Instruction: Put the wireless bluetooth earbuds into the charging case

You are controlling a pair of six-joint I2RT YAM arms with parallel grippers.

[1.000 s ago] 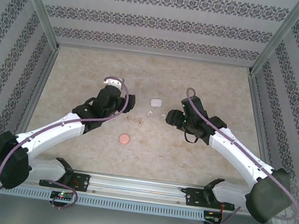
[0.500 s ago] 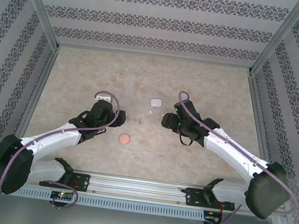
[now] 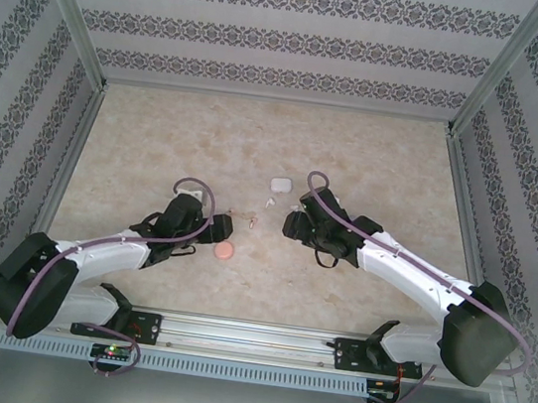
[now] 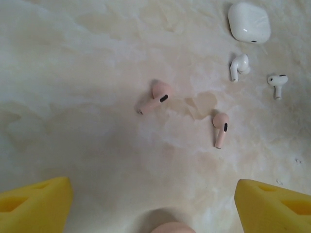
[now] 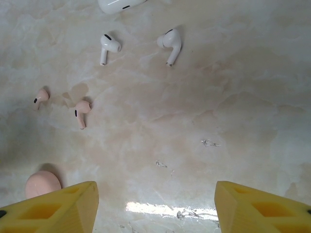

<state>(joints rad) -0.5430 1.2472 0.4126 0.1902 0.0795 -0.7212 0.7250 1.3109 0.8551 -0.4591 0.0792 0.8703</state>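
Observation:
Two pinkish earbuds (image 4: 156, 96) (image 4: 220, 127) lie on the marble tabletop, ahead of my open left gripper (image 4: 153, 208). Two white earbuds (image 4: 239, 66) (image 4: 277, 83) lie beyond them, beside the shut white charging case (image 4: 249, 22). A round pink case (image 4: 172, 227) peeks in at the bottom edge between the yellow fingers, touching neither. My right gripper (image 5: 155, 206) is open over bare table, with the white earbuds (image 5: 109, 46) (image 5: 170, 43) far ahead and the pinkish earbuds (image 5: 41, 96) (image 5: 81, 110) to its left. From above, the left gripper (image 3: 213, 226) hovers by the pink case (image 3: 225, 250).
Patterned walls and metal posts (image 3: 73, 29) close in the table on three sides. The right arm's gripper (image 3: 291, 223) sits just right of the white case (image 3: 279, 184). Small scratches (image 5: 209, 142) mark the table ahead of the right fingers.
The left arm has pulled back toward the near edge, down to the pink case, and its jaws have widened. The right arm has shifted left and nearer, its jaws unchanged.

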